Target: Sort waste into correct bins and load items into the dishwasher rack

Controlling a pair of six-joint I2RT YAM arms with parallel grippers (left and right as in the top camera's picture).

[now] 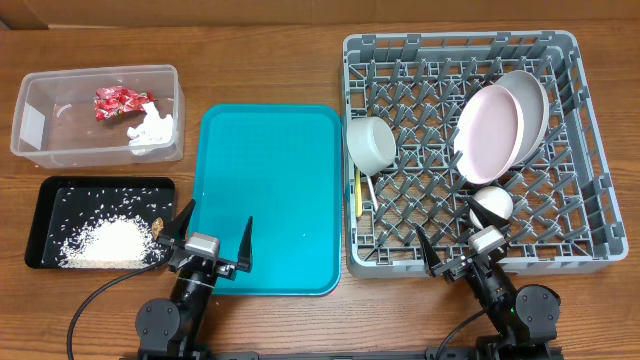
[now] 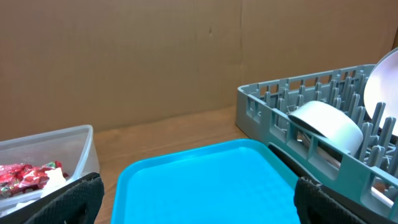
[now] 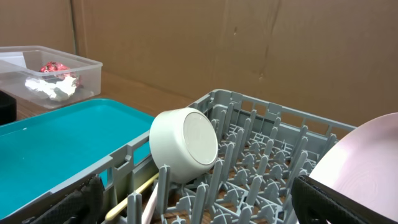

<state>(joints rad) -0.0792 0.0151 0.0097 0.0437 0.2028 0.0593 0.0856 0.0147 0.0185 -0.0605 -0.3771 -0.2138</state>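
Observation:
The grey dishwasher rack (image 1: 450,40) holds a pale bowl (image 1: 372,143) on its side, a pink plate (image 1: 488,132) leaning on a greyish-white plate (image 1: 535,95), a small white cup (image 1: 492,204), a yellow spoon (image 1: 359,192) and a pale fork (image 3: 152,202). In the clear tub (image 1: 60,120) lie the red foil wrapper (image 1: 120,102) and the white napkin (image 1: 153,128). Rice (image 1: 105,242) and a brown scrap (image 1: 160,224) lie in the black tray (image 1: 34,230). My left gripper (image 1: 215,232) is open over the teal tray's near-left corner. My right gripper (image 1: 452,235) is open over the rack's near edge, beside the cup.
The teal serving tray (image 1: 268,200) lies between the bins and the rack, with a tiny speck on it. A brown cardboard wall (image 2: 155,56) stands behind the table. Both arm bases sit at the near edge.

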